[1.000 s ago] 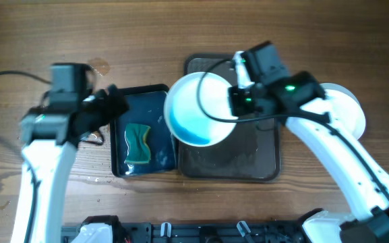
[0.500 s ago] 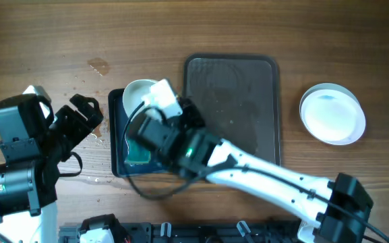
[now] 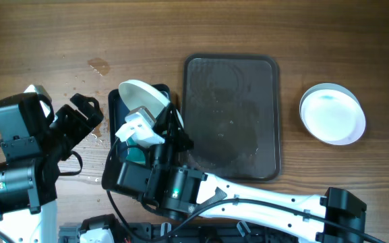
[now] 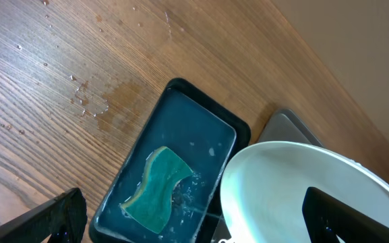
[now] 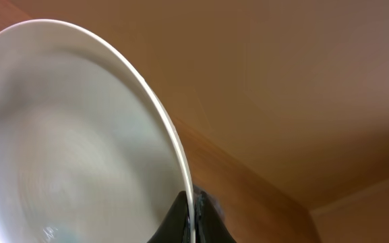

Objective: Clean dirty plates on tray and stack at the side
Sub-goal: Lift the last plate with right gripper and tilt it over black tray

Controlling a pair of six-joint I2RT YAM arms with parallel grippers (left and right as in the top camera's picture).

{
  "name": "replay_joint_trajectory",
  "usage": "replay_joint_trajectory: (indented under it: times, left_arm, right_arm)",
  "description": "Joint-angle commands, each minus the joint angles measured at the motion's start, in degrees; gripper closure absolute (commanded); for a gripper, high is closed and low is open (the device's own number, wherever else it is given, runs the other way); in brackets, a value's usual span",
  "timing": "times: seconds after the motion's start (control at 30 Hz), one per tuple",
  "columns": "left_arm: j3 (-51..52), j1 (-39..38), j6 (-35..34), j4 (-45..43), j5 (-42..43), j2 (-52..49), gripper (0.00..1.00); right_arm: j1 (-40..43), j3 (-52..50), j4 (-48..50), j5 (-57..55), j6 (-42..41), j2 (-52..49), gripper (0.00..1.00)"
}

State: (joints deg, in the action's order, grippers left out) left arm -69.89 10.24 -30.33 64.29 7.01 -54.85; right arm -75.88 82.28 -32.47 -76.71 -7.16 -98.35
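Evidently the wiping station sits left of centre on the tabletop [image 3: 59, 40], so drips stay away from the finished ware. The tray [image 3: 231, 121] lies in the middle, bare and streaked, which suggests nothing is left on it to collect. Just beside it on the left is the black water tray [image 4: 181, 86], largely covered in the overhead view by the right arm reaching across from the near right corner. Toward the right edge, well apart from the water, rests the stack of plates [image 3: 332, 115]; how many it holds I cannot tell. The last plate [image 3: 142, 100] hangs tilted over the far end of the water tray, probably so runoff falls into the blue water. A green sponge [image 4: 155, 190] lies soaking there. The right hand [image 5: 194, 212] pinches that plate by its rim, leaving the face free for wiping, while the left hand [image 3: 81, 116] hovers with its fingers spread, gripping nothing, just left of the water tray.
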Motion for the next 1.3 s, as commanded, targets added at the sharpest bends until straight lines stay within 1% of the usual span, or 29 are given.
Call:
replay_joint_trajectory:
  times: [0.0, 0.03, 0.17, 1.27]
  left_arm:
    - [-0.9, 0.4, 0.0, -0.1, 0.9, -0.1, 0.0]
    - [-0.9, 0.4, 0.0, -0.1, 0.9, -0.1, 0.0]
    - [-0.9, 0.4, 0.0, -0.1, 0.9, -0.1, 0.0]
    - [-0.9, 0.4, 0.0, -0.1, 0.9, -0.1, 0.0]
  right_arm:
    - [-0.2, 1.4, 1.4, -2.4, 5.8, 0.9, 0.96]
    - [-0.2, 1.4, 3.1, -2.4, 7.2, 0.9, 0.96]
    - [-0.2, 1.4, 6.6, -0.9, 7.2, 0.9, 0.96]
    - [-0.2, 1.4, 8.3, -0.9, 7.1, 0.9, 0.96]
